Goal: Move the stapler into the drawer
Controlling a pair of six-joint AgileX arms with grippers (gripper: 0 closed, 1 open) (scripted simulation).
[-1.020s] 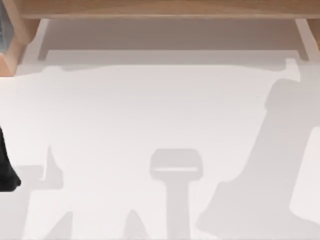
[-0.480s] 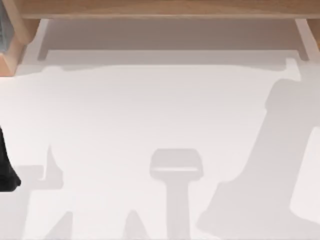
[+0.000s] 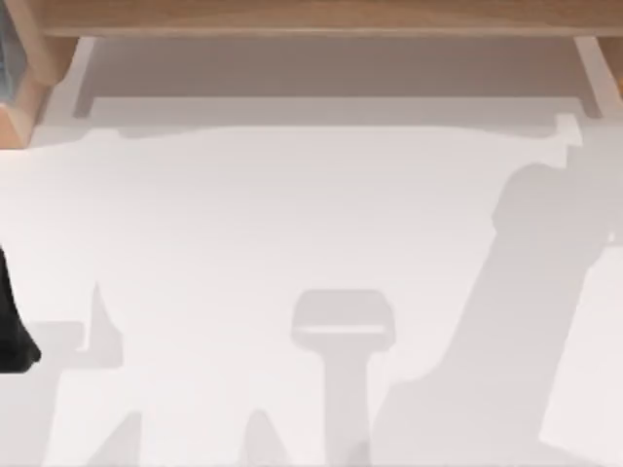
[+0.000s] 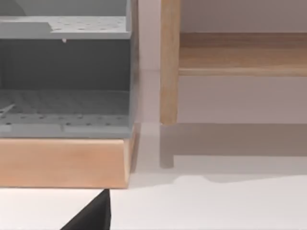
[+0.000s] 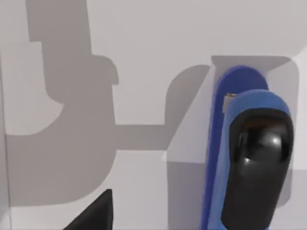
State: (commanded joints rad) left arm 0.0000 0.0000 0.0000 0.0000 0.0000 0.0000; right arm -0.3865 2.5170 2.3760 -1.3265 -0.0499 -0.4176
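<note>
Right wrist view shows the stapler (image 5: 249,158) (blue, black-ended) on the table (image 5: 144,57)

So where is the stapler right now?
The stapler shows close up in the right wrist view, lying on the white table just below the right arm's camera; how it sits relative to the drawer cannot be told.

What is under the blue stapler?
The stapler lies on the white table in the right wrist view, with its grey shadow beside it. The patch of table right beneath it is covered, so unseen.
</note>
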